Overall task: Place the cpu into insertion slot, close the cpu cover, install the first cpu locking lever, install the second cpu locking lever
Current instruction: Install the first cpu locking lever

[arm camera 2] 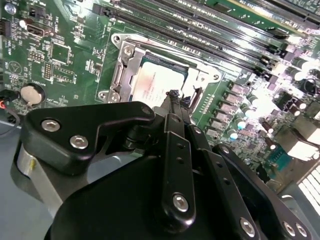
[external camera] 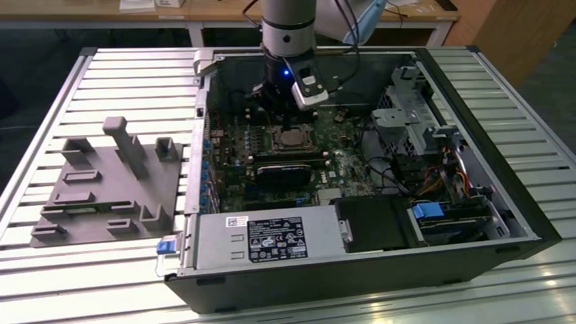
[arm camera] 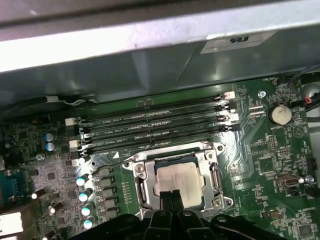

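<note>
Over the insertion slot (arm camera: pixel 175 161), claw (arm camera: pixel 170 198) closed with fingertips together at the edge of the cpu (arm camera: pixel 177 179), cpu seated in the slot, cpu cover (arm camera: pixel 141 181) flat around it, memory slots (arm camera: pixel 150 127) beside, green motherboard (arm camera: pixel 260 165), open computer case (external camera: pixel 360 283), slatted bench (external camera: pixel 504 300).

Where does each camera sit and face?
Exterior view: off the arm, above the case, looking down into it; arm and claw show.
First wrist view: on the arm, faces the board and memory slots; claw's end shows.
Second wrist view: behind the claw, looking along it at the cpu.
Both wrist views share cpu and claw.
</note>
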Motion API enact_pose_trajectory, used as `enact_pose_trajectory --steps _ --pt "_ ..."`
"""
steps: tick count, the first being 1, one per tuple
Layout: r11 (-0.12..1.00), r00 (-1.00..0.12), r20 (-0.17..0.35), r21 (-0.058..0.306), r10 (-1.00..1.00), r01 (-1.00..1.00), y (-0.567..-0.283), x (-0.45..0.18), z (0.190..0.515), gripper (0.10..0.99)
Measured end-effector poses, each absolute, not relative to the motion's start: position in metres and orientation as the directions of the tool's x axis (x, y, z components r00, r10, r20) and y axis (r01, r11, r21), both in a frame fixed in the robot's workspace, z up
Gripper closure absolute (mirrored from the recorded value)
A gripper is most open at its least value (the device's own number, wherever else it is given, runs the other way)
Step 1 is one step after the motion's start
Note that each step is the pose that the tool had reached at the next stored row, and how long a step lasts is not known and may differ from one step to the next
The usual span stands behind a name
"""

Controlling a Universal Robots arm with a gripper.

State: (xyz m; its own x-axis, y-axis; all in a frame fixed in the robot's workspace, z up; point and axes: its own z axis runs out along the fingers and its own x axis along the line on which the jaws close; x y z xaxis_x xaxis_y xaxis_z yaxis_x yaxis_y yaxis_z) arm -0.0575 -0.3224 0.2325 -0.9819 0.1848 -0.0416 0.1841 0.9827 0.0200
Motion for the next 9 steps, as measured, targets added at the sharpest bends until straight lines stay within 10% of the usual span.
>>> enact_pose_trajectory --steps 9 --pt "0.983 -0.982 -0.041 0.02 0.185 0.184 -0.322 -0.058 0.253 0.984"
